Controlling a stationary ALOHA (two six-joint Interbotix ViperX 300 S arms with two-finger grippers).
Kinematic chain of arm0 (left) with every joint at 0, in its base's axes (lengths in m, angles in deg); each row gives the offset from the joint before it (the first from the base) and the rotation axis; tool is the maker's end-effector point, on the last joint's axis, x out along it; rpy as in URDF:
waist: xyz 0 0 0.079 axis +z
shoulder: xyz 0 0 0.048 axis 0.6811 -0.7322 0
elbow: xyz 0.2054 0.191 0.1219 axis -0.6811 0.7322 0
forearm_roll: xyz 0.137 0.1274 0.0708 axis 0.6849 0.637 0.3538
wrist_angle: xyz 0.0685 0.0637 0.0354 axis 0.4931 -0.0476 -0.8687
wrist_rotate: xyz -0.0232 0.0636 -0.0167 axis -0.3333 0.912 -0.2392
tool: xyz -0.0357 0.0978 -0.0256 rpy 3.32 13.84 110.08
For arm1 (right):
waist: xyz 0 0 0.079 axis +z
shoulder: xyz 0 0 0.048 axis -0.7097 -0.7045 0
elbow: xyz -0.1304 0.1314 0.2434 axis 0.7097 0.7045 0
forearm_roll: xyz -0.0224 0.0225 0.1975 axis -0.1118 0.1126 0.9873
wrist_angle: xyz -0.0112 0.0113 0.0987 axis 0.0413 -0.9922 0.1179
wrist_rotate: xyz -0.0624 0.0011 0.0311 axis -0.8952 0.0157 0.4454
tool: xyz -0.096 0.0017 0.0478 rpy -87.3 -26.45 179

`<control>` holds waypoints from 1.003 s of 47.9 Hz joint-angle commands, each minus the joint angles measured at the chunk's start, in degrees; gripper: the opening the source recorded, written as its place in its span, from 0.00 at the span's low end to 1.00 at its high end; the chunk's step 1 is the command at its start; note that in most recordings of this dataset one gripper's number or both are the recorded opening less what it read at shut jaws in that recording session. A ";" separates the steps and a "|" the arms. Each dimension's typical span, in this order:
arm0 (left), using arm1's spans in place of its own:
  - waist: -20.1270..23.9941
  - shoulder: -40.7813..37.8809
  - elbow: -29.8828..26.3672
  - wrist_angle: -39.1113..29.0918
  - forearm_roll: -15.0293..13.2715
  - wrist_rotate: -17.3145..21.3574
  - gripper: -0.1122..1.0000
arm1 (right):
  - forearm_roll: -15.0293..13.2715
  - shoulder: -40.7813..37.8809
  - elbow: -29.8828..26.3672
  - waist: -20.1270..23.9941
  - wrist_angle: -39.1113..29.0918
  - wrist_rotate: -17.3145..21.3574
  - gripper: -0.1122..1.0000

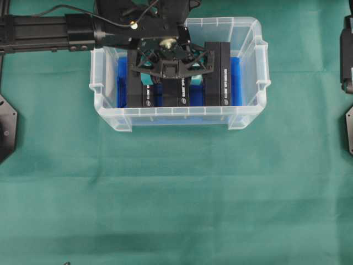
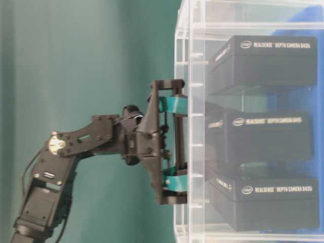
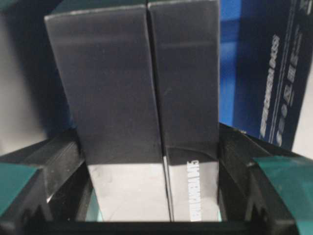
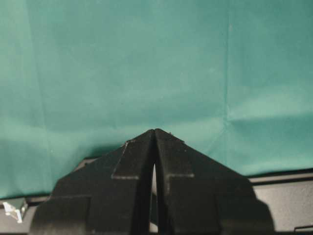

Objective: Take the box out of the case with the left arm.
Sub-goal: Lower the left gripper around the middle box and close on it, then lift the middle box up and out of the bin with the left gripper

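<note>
The clear case [image 1: 242,118] with a blue bottom holds three black boxes standing side by side: left [image 1: 138,98], middle [image 1: 176,95] and right [image 1: 218,72]. My left gripper [image 1: 170,79] is around the middle box, open wide. Its teal-padded fingertips [image 2: 177,144] are low in the case, on either side of the box. In the left wrist view the middle box fills the space between my fingers [image 3: 288,181]. My right gripper [image 4: 154,132] is shut and empty over green cloth.
The green cloth [image 1: 176,193] covers the table in front of the case. The right arm [image 1: 346,55] rests at the table's right edge. The third box [image 3: 274,73] stands apart from the other two across a blue gap.
</note>
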 commanded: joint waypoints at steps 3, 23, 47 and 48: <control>-0.18 4.04 -4.22 -2.90 -0.09 -0.26 0.65 | -0.09 0.00 -1.14 -0.09 0.26 0.09 0.11; -0.44 2.55 -18.46 -13.89 -0.35 -0.09 0.65 | -0.26 0.00 -1.14 -0.09 0.26 0.09 0.11; -0.35 3.34 -32.34 -26.19 -0.35 0.00 0.65 | -0.97 0.00 -1.05 -0.09 0.26 0.09 0.11; -0.35 3.34 -32.87 -26.54 -0.35 -0.09 0.65 | -0.97 0.00 -1.14 -0.09 0.26 0.09 0.11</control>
